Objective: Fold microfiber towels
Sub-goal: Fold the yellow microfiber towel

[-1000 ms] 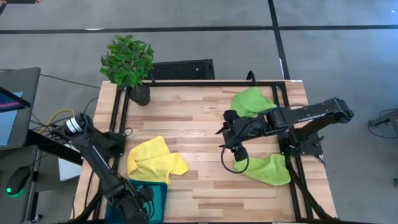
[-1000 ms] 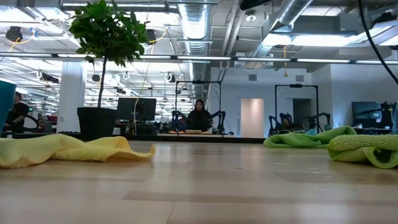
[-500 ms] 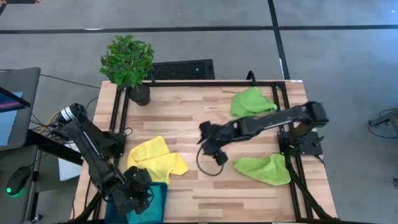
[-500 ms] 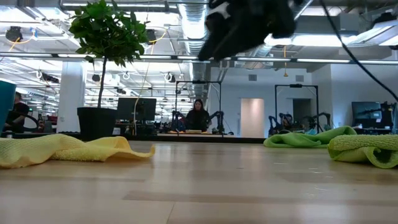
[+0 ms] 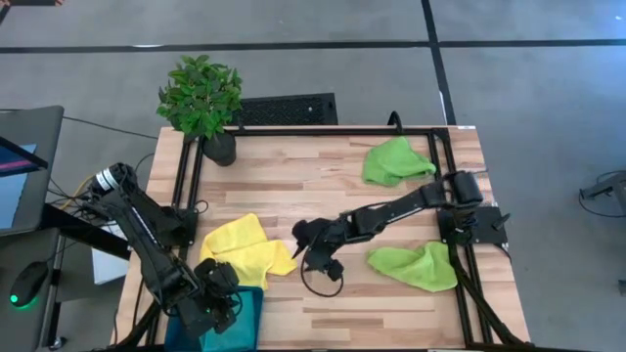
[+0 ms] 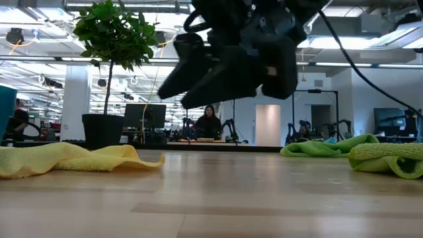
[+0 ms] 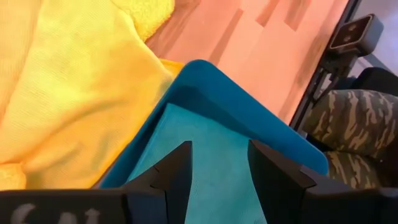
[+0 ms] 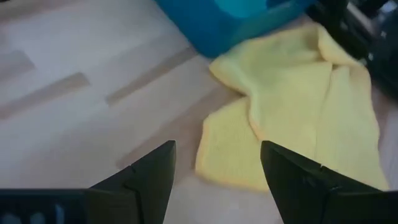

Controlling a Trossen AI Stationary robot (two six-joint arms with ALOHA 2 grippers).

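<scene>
Right gripper (image 5: 301, 235): fingers spread, empty, above the table just right of the yellow towel (image 5: 243, 249). We judge the step to be taking that towel; we would come down on its near right corner, pinching one layer only.

Left gripper (image 7: 217, 171): fingers parted, holding nothing, over the teal towel (image 7: 205, 162) in the tray (image 7: 211, 81), near left.

Count: yellow towel, one; teal, one; green towels, two, far right (image 5: 394, 159) and near right (image 5: 416, 266); plant (image 5: 201, 98), one.

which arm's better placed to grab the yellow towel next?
Right, probably. The right gripper hangs open just beside the yellow towel, which shows in the right of its wrist view. The left gripper is over the tray holding the teal towel, open and empty.
</scene>
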